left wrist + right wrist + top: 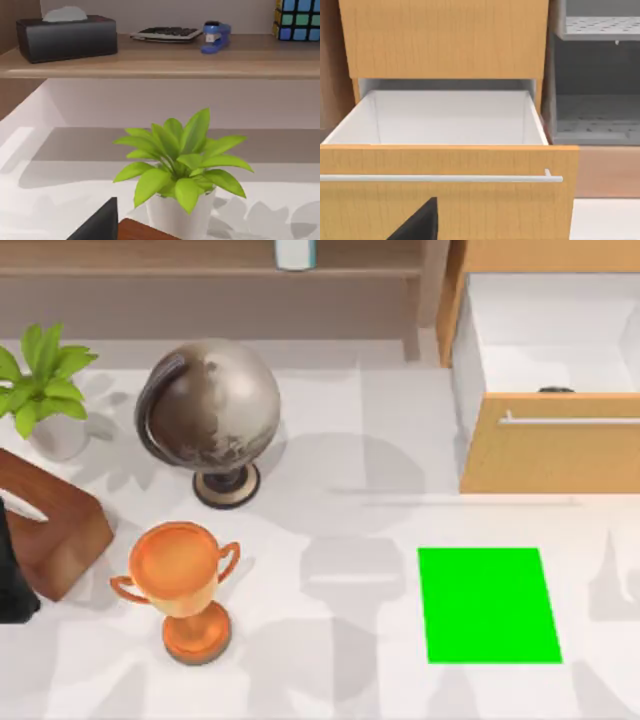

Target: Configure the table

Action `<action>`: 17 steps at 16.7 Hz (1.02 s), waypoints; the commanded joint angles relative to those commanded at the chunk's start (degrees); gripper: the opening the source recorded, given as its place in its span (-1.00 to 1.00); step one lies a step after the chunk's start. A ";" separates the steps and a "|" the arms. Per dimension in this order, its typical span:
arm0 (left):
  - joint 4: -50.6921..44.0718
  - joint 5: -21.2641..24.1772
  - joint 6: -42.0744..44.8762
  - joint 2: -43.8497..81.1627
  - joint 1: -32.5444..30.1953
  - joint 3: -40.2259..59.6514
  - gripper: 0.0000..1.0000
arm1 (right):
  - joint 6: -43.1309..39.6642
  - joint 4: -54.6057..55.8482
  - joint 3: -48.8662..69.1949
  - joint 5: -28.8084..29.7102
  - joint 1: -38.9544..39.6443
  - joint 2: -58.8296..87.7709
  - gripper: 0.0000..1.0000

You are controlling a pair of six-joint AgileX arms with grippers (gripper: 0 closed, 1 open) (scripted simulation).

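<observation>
The white marbled table (340, 510) carries a bright green mat (487, 604) at the front right. An orange trophy (185, 585) stands at the front left, with a grey globe (212, 410) behind it. My left arm (10, 580) sits at the table's left edge, beside a brown wooden block (50, 530). A dark part of my left gripper (97, 225) shows low in the left wrist view, facing the potted plant (180, 165). A dark part of my right gripper (417, 222) faces the open drawer (445, 117) of the wooden cabinet.
The potted plant (40, 380) stands at the back left. The drawer cabinet (550, 455) with its silver handle (440, 178) occupies the back right. A rear shelf (160, 62) holds a tissue box (66, 37), a stapler (215, 36) and a colour cube (297, 19).
</observation>
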 joint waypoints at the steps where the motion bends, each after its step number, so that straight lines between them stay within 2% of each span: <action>1: 0.00 0.00 0.00 0.00 0.00 0.00 1.00 | 0.00 0.00 0.00 0.00 0.00 0.00 1.00; 4: 0.00 0.00 0.00 0.00 0.00 0.00 1.00 | 0.11 -0.94 1.57 0.02 0.07 1.68 1.00; 8: 0.00 0.00 0.00 0.00 0.00 0.00 1.00 | 0.79 -6.46 11.04 0.12 0.64 12.01 1.00; 17: 0.00 0.00 0.00 0.00 0.00 0.00 1.00 | 3.53 -30.05 52.85 0.51 3.56 58.61 1.00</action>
